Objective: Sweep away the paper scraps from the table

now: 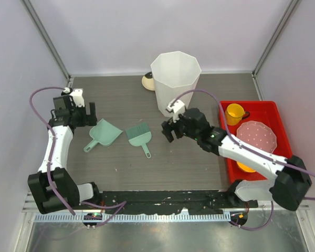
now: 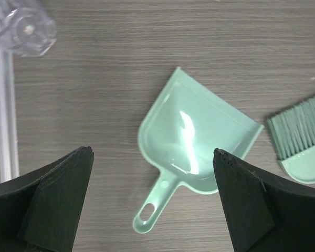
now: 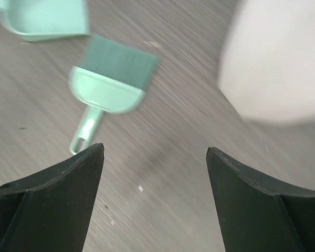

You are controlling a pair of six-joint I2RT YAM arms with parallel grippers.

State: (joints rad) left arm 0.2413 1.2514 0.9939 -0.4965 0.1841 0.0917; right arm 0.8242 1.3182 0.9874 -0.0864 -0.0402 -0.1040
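Near part of the tabletop point(image 1: 199, 168): bare wood with a few tiny pale flecks point(image 3: 140, 188). No crumpled paper scraps are visible anywhere on it. Can't tell if they're in the bin, its wall is cloudy.

Mid: left hand point(image 1: 89, 114) is spread fully and empty, hovering over the dustpan point(image 1: 108, 131), whose handle points near-left. Right hand point(image 1: 168, 131) is wide open and empty, just right of the brush point(image 1: 139, 135). Its wrist view is smeared. Brush and dustpan lie close together, not touching.

Right: red tray point(image 1: 270, 111) with cup point(image 1: 234, 112) and plate point(image 1: 256, 137), well apart from the tools.

Far: tall white bin point(image 1: 175, 79), just behind the right hand.

Risks, my read:
- **Brush:** the handle is thin and lies flat on the wood. A shallow pinch slips off or shoves it into the dustpan, and a deep one digs the fingers into the tabletop.
- **Bin:** it looks light, so a backward wrist swing could tip it.
- **Dustpan:** it may skate if the left hand lands off the handle.
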